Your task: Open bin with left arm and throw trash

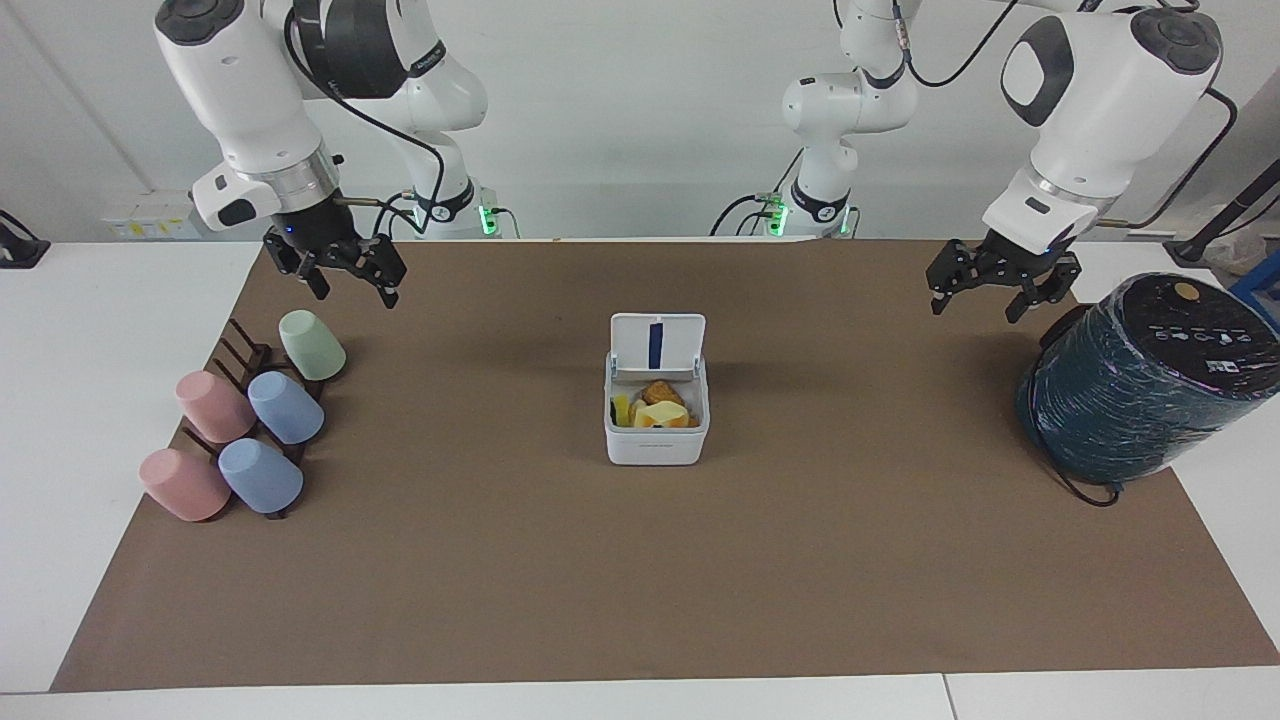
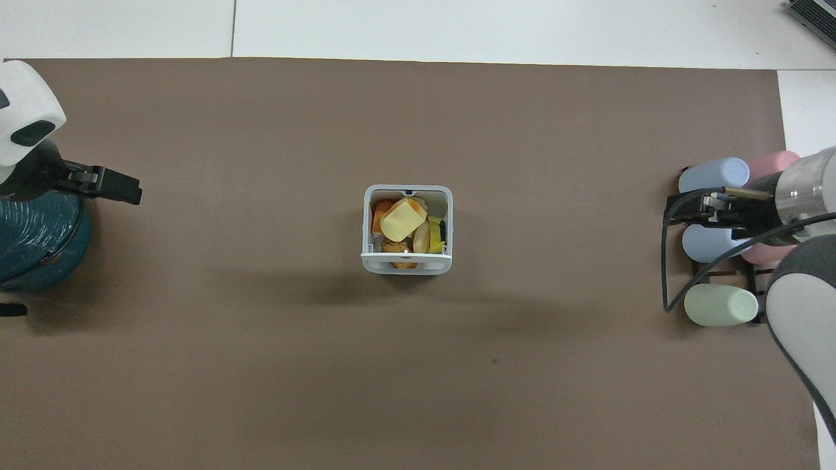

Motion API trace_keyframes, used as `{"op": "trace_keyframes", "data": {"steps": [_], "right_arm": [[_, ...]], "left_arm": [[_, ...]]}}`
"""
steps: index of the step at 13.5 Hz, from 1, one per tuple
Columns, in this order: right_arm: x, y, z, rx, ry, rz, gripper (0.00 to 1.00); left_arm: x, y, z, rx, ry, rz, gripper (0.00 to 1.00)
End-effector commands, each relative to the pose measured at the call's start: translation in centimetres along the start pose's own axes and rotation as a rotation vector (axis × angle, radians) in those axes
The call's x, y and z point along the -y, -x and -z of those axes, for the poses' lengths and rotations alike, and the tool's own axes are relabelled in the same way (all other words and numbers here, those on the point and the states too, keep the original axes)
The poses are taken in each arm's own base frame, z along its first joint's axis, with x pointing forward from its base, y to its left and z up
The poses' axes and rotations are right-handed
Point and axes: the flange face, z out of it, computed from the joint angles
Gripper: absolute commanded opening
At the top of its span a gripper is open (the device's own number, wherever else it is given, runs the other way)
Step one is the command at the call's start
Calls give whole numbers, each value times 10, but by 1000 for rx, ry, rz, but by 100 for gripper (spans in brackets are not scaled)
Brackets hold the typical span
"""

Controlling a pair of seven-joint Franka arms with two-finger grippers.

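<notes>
A white table point(image 1: 60, 400) is covered across most of its top by a large brown mat point(image 1: 640, 580). A seam is seen in the table's white surface along the edge farthest from the robots. A plain white wall point(image 1: 640, 130) is seen at the robots' end. Even, soft light falls on everything, and only faint shadows are cast on the mat.

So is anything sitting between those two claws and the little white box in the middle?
Nothing visible. Bare brown mat lies between the bin and both end effectors, the left raised beside the dark cylinder, the right above the cup rack. The lid stands open, trash inside.
</notes>
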Motion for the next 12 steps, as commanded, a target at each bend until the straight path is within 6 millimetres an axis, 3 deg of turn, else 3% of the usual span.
{"op": "trace_keyframes", "data": {"steps": [1,7,12], "right_arm": [[-1,-12,9,10,28,49,100],[-41,-17,17,30,27,91,100],[-35,-16,8,62,30,98,100]], "left_arm": [[-2,10,2,-6,6,-1,100],[-2,10,2,-6,6,-4,100],[1,9,2,-14,4,-2,100]]}}
